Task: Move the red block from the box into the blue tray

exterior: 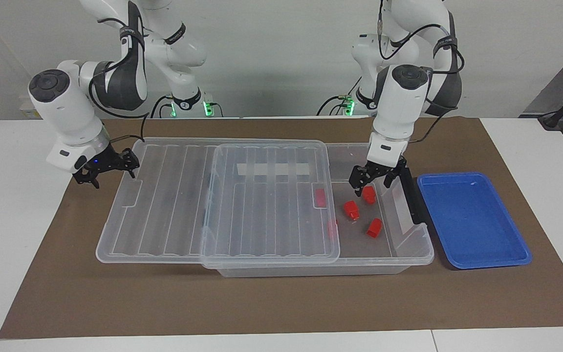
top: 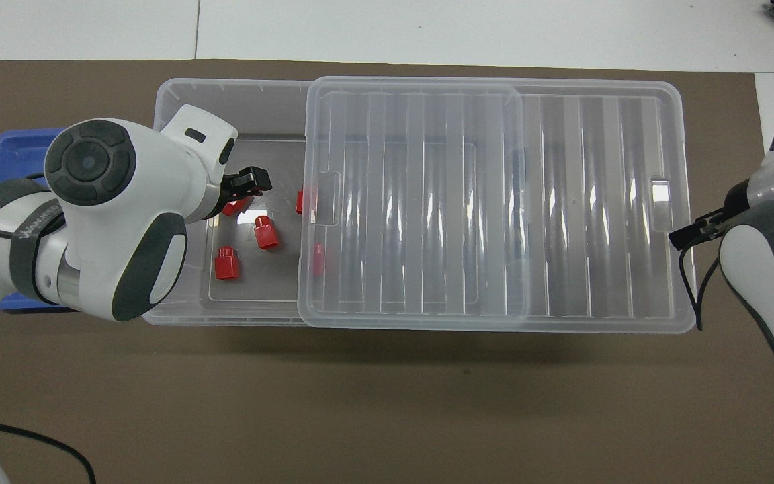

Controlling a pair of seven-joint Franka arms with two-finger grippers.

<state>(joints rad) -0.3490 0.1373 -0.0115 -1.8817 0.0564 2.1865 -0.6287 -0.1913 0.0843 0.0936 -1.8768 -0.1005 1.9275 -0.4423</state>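
Facing view: the box [exterior: 411, 247], a big clear bin, sits mid-table on the brown mat [exterior: 281, 303], its lid [exterior: 213, 205] slid toward the right arm's end so the part of the box toward the left arm's end is uncovered. The left gripper [exterior: 372, 182] is down inside that open part, fingers spread apart w/ nothing between them, directly over the red block [exterior: 369, 194] that lies nearest the robots — can't tell if it touches. Two more red blocks are in the open: one [exterior: 351, 209] closer to the lid edge, one [exterior: 374, 228] farther from the robots. Two others show through the lid: one [exterior: 320, 197] fairly clear, one [exterior: 332, 229] faint at the lid's edge. A black clip handle [exterior: 411, 195] sits on the box wall at the left arm's end, and the blue tray [exterior: 472, 254] lies on the mat just beside that end of the box. The right gripper [exterior: 107, 168] hangs at the overhanging end of the lid, fingers apart; contact w/ the lid rim can't be told. Overhead view: the left arm's wrist covers much of the blue tray [top: 11, 144] and a corner of the box [top: 179, 91]; left gripper [top: 247, 184] pokes out over the red block [top: 232, 206], partly hiding it. Lid [top: 494, 202] covers most of the box, and the right gripper [top: 693, 233] is at its end — dark fingertips show.
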